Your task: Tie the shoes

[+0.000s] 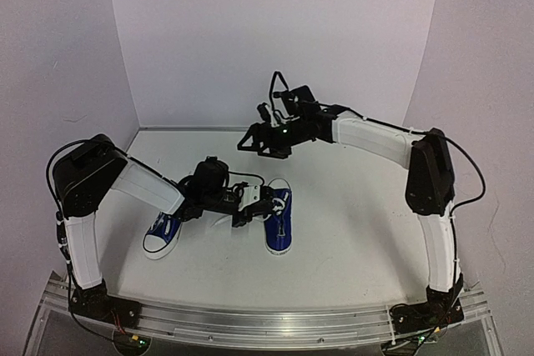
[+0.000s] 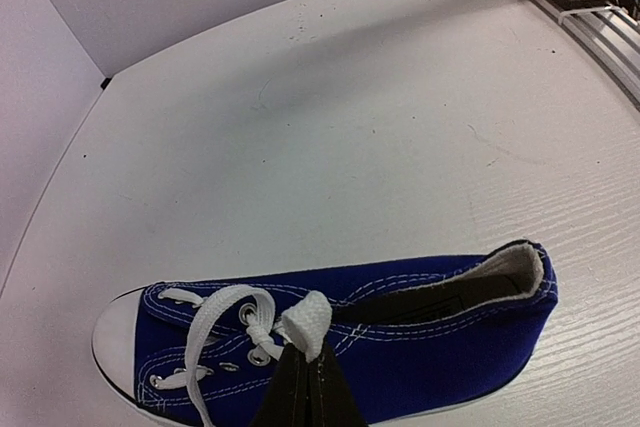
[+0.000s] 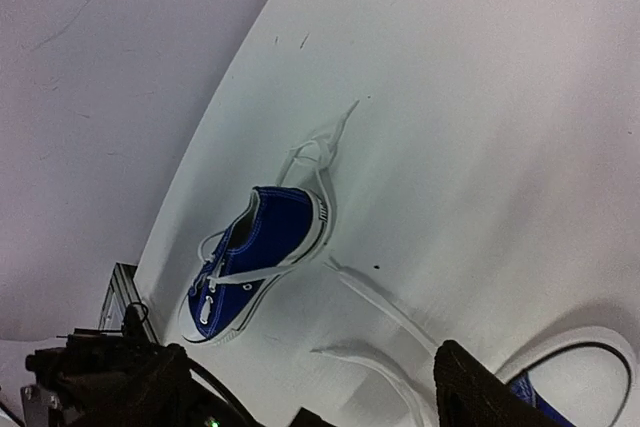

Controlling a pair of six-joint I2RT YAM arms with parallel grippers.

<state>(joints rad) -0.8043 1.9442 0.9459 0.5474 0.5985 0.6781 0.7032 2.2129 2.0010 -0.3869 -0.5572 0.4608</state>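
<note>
White worktop (image 1: 359, 231): left gripper (image 2: 305, 362) is clenched on the lace (image 2: 305, 322) of the right-hand shoe (image 1: 279, 231), which lies near-to-far. The right gripper (image 1: 249, 142), released, hovers beyond it.

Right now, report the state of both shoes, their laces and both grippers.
right-hand shoe, upright, no bow tied, lace pinched.
left-hand shoe, upright, untied, laces trailing on the table.
left gripper, shut on the right-hand shoe's lace.
right gripper, open, empty, raised above the table.
</note>
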